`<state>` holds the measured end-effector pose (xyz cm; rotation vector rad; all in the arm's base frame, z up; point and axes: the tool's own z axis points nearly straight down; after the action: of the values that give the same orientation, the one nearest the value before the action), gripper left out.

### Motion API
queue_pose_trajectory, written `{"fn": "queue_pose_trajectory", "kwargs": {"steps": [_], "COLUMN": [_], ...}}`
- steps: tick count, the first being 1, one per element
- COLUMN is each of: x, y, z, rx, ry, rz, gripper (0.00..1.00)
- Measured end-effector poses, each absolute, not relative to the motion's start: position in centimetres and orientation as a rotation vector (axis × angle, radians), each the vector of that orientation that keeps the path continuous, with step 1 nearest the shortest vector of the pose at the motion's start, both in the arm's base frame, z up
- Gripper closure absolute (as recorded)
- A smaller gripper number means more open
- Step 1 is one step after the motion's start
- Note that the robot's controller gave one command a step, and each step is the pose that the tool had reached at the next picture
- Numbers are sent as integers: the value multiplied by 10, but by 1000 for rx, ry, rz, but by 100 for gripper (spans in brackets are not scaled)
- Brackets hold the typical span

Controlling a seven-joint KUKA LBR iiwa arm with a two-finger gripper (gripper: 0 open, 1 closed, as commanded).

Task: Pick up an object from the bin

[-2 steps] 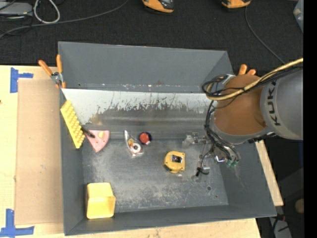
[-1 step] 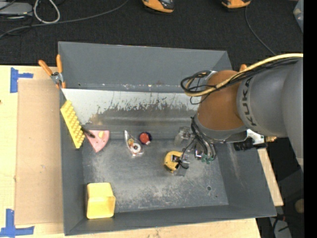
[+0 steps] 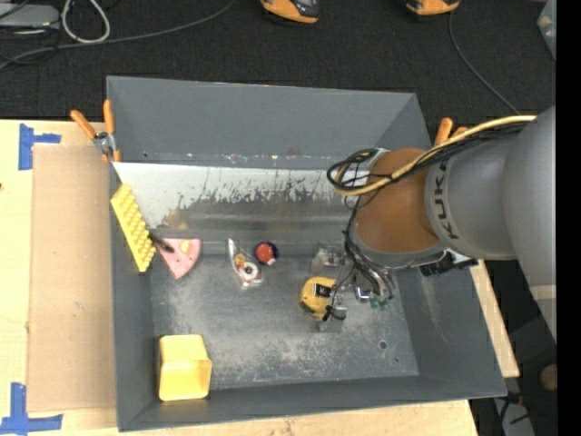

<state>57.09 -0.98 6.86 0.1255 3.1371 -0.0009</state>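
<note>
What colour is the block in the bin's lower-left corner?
The block is yellow, clearest in the camera view.

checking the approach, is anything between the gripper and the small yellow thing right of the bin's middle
Nothing visible. The gripper is right beside the small yellow thing; the red ball lies apart, farther left.

This looks like a robotics lab or test cell. An industrial arm (image 3: 490, 189) marked KUKA, trailing yellow and black leads (image 3: 361, 165), reaches into a scuffed grey metal bin (image 3: 263, 125). Around it lies dark carpet (image 3: 200, 39) with loose white cables (image 3: 86, 16) and two orange-and-black items (image 3: 289, 3), possibly tools, too cropped to identify.
</note>
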Motion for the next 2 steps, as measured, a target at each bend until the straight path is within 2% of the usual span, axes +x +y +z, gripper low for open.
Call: {"fn": "queue_pose_trajectory", "kwargs": {"steps": [1, 2], "x": [572, 572], "y": [-12, -12], "z": [70, 70], "rx": [107, 105], "ry": [3137, 3137], "rz": [4, 4], "gripper": [100, 100]}}
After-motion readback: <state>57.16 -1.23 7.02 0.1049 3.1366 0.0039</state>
